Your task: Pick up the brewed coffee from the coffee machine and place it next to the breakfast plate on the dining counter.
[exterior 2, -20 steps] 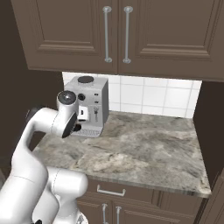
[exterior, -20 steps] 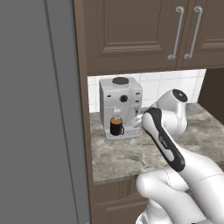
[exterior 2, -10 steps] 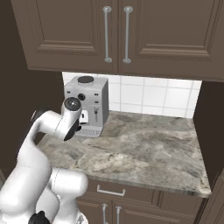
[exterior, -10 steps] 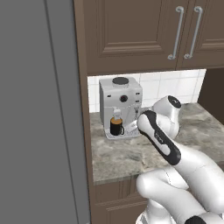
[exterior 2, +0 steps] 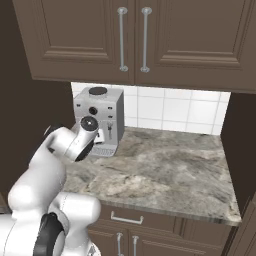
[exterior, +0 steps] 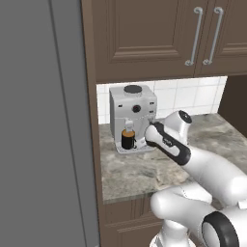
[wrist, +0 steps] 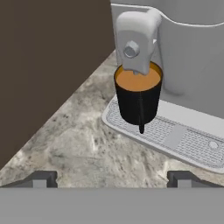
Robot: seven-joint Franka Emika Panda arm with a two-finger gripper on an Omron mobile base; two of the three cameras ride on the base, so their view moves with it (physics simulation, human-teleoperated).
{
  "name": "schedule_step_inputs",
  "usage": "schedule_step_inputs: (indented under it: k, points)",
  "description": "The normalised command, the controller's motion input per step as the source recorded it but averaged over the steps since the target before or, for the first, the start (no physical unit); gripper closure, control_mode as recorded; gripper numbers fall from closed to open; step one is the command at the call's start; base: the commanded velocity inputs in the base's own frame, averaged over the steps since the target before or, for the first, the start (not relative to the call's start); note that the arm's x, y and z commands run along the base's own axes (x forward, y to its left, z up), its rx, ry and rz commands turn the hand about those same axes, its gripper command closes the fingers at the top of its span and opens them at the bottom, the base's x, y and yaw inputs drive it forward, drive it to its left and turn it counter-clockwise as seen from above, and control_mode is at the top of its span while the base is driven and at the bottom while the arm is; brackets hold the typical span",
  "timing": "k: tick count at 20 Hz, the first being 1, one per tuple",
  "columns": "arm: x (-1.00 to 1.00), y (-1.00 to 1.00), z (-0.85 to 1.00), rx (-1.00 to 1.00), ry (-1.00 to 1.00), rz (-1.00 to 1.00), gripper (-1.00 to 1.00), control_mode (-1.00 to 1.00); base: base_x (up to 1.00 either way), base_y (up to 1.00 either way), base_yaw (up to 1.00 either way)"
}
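The black mug of coffee (wrist: pixel 138 96) sits on the drip tray (wrist: pixel 175 135) of the silver coffee machine (exterior: pixel 132 116), right under the spout (wrist: pixel 135 39). The mug is full of orange-brown drink, and its handle points toward the camera on the hand. The hand (wrist: pixel 111 178) is wide open and holds nothing — its two dark fingertips (wrist: pixel 41 178) stand far apart, near the mug but not touching it. The machine stands on the marble counter (exterior 2: pixel 165 170), against the white tiles — below the brown cupboards (exterior 2: pixel 135 40).
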Motion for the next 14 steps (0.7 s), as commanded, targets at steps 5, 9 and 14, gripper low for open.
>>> schedule_step_inputs:
  k: [5,9,14]
  points:
    - [0.29,0.01,-0.18,0.00,0.00,0.03,-1.00,-1.00,0.00,0.00,0.00]
    - [0.29,0.05,-0.21,0.00,0.00,0.03,-1.00,-1.00,0.00,0.00,0.00]
    - [0.25,0.09,-0.26,0.00,0.00,0.04,-1.00,-1.00,0.00,0.00,0.00]
